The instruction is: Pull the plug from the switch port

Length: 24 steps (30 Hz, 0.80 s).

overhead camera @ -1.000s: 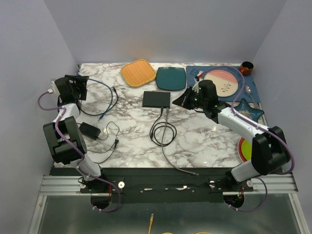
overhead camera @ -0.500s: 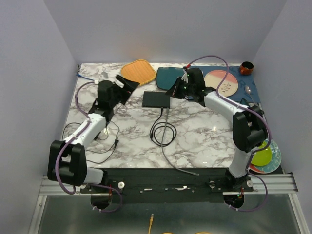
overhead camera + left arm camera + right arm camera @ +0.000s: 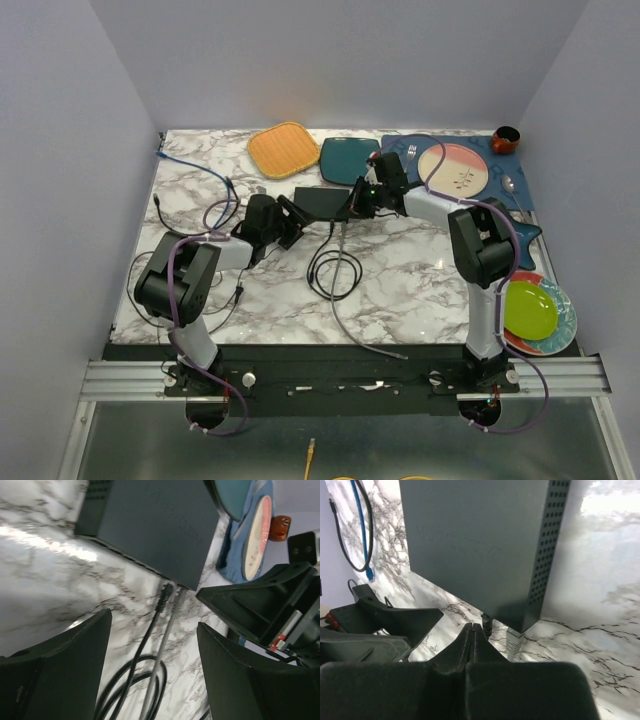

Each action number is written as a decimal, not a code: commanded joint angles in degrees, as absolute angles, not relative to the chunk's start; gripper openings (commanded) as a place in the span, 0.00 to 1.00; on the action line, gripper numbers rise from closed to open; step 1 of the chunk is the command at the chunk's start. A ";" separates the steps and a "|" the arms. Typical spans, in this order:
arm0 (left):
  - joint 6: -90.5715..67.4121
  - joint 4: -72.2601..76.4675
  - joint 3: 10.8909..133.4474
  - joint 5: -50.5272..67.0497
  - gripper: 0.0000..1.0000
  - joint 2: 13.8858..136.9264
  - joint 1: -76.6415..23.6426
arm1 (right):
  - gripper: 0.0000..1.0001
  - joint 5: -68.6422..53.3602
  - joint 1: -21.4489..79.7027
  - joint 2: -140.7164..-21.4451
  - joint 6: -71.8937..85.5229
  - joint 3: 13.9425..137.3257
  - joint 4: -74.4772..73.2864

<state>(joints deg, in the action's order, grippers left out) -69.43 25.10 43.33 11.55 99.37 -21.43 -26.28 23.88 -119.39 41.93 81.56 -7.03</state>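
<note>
Broadly, the worktop (image 3: 420, 270) carries the switch (image 3: 322, 203), a light rigid box that may slide unless braced; its stiff plugs (image 3: 165, 591) sit in the near edge, best pinched by the body. Left fingers (image 3: 75, 655) gape just short of them; right fingers (image 3: 470, 640), pressed together and empty, are poised over them.

Marble counter (image 3: 45, 565) open between spread jaws of left claw (image 3: 154, 621), up to flat matte-black switch box (image 3: 150, 520); black cable (image 3: 149, 636) and grey cable (image 3: 168, 629) cross it. Closed right claw (image 3: 472, 630) crowds black plug (image 3: 486, 623).
</note>
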 commanded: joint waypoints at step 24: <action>-73.92 33.66 37.09 16.26 0.68 104.68 -23.55 | 0.03 -18.89 20.39 -133.95 35.59 108.74 -26.46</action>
<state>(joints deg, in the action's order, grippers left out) -73.95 35.11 37.39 15.03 102.61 -22.65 -19.92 20.03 -135.44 37.19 111.53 -24.60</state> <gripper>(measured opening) 0.689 0.031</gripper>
